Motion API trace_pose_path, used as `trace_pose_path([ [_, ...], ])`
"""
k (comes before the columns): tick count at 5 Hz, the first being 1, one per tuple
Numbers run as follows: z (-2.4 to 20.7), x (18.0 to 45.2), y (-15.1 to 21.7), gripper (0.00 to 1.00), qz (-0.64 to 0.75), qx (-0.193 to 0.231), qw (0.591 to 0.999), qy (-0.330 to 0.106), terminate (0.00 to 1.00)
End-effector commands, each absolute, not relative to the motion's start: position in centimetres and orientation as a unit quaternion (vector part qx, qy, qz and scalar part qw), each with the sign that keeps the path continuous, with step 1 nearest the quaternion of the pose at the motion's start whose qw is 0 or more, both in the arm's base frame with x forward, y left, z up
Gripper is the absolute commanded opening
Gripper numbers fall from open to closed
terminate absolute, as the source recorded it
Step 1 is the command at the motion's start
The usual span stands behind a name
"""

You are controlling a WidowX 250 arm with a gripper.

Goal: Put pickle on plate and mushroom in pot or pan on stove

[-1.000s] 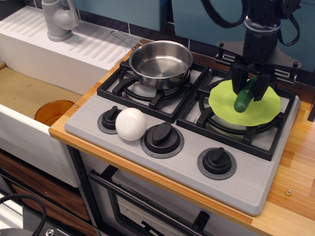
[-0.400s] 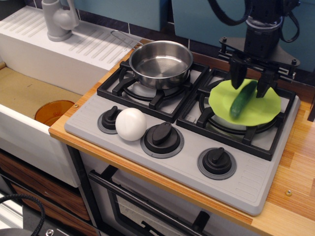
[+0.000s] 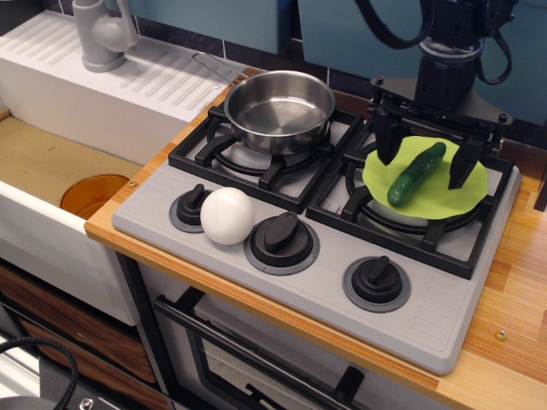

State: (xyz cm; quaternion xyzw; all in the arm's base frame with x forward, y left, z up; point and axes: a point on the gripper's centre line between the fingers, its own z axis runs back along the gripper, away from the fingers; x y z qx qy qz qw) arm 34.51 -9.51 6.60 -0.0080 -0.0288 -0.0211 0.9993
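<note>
The dark green pickle point(image 3: 415, 174) lies on the lime-green plate point(image 3: 444, 196), which rests on the right burner grate of the grey stove point(image 3: 325, 282). My gripper point(image 3: 426, 157) hovers just above the plate, wide open, one finger on each side of the pickle and not touching it. The white mushroom point(image 3: 227, 215) sits on the stove's front panel between the left and middle knobs. The shiny steel pan point(image 3: 279, 109) stands empty on the left burner.
A white sink point(image 3: 51, 171) lies to the left, with an orange disc point(image 3: 92, 195) in it and a grey faucet point(image 3: 101, 34) behind. The wooden counter point(image 3: 513, 299) runs along the right. An oven door handle point(image 3: 248, 350) is below the stove.
My gripper has opened wide and let go of the pickle, which dropped from a tilted hold to lie flat on the plate. The gripper has shifted slightly left.
</note>
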Motion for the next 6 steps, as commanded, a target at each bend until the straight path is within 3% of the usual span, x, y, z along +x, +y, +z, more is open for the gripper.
trace_pose_path([
  [1,13.1,34.8,-8.4,1.0,-0.058,-0.024,0.997,-0.043,0.0],
  [4,13.1,34.8,-8.4,1.0,-0.058,-0.024,0.997,-0.043,0.0],
  [6,15.2,30.7,-0.9,1.0,-0.115,0.062,0.986,-0.099,0.0],
])
